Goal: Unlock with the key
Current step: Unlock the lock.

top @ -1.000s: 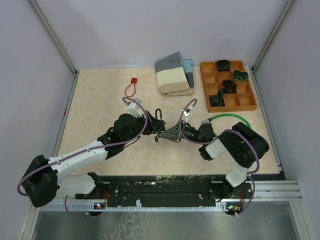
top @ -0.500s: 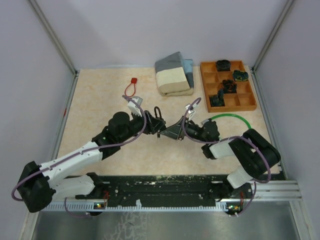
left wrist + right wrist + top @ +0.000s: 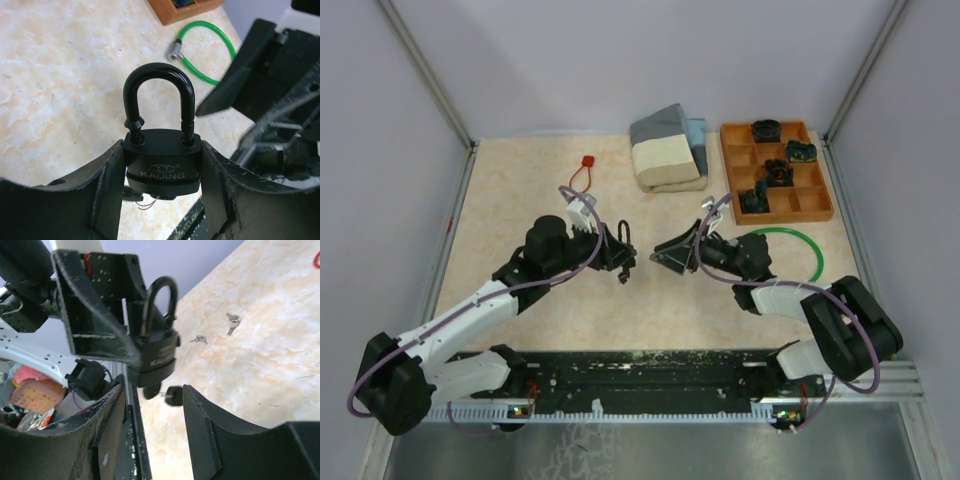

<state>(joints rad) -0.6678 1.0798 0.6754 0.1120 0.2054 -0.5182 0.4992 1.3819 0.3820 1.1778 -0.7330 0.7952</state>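
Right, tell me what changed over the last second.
The right gripper opened, leaving the key under the padlock, and pulled back to the right. The left gripper shifted slightly left. It still clamps the padlock; tray and cloths unmoved.

Top view: light even and diffuse, from above. Table [image 3: 520, 200] bright, no glare. Shadows under the arms faint and soft-edged. Steel strip [image 3: 620, 445] at the near edge gives a dull grey sheen.

Left wrist: padlock [image 3: 162, 160] sharp, lettering readable. Soft highlight along the shackle [image 3: 159, 82]. Close to the lens the left fingers [image 3: 107, 195] are dark and a little soft. Right side of frame blurred.

Right wrist: the right fingers [image 3: 200, 435] near black, detail lost. Key [image 3: 172, 394] below the padlock out of focus. Far table washed pale. Lines lean toward the edges.
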